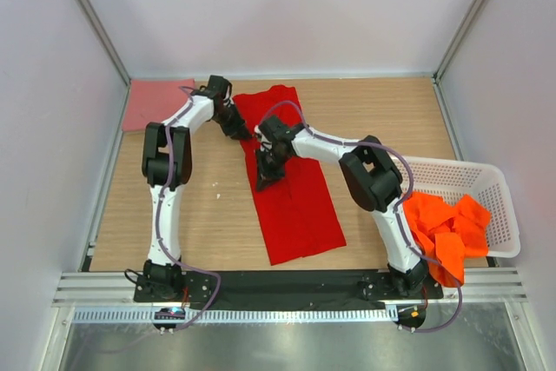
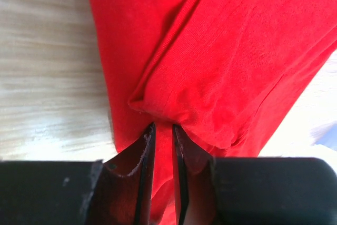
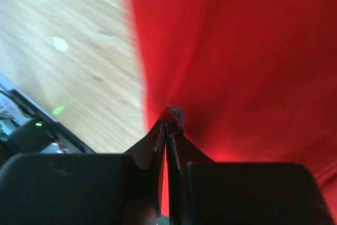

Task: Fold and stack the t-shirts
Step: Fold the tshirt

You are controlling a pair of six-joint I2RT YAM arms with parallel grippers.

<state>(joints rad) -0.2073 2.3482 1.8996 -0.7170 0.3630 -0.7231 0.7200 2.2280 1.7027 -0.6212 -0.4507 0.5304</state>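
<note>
Top view, red t-shirt (image 1: 295,197): lies flat on the bench (image 1: 191,215) as a long narrow strip running from the far side toward the arms' bases.
Top view, left gripper (image 1: 239,130): sits at the strip's left edge, near its far end.
Top view, right gripper (image 1: 263,175): sits at the same left edge, about halfway along the strip.
Top view, other shirts: a pink t-shirt (image 1: 152,103) lies flat in the far left corner. The orange t-shirts (image 1: 447,232) are heaped in the white basket (image 1: 486,182) at the right.
Left wrist view, left gripper (image 2: 162,127): the fingers (image 2: 145,156) stand nearly together, with only a narrow slit between them. Red cloth fills the slit, so they nip the red t-shirt (image 2: 231,56).
Left wrist view, cloth: a folded, rounded hem lies just ahead of the fingertips. The bare bench (image 2: 47,77) shows on the left.
Right wrist view, right gripper (image 3: 167,122): the fingers (image 3: 154,143) are pressed together on the edge of the red t-shirt (image 3: 237,51).
Right wrist view, cloth: it puckers to a small peak at the fingertips and spreads out above and to the right. The bench (image 3: 79,67) shows on the left.
</note>
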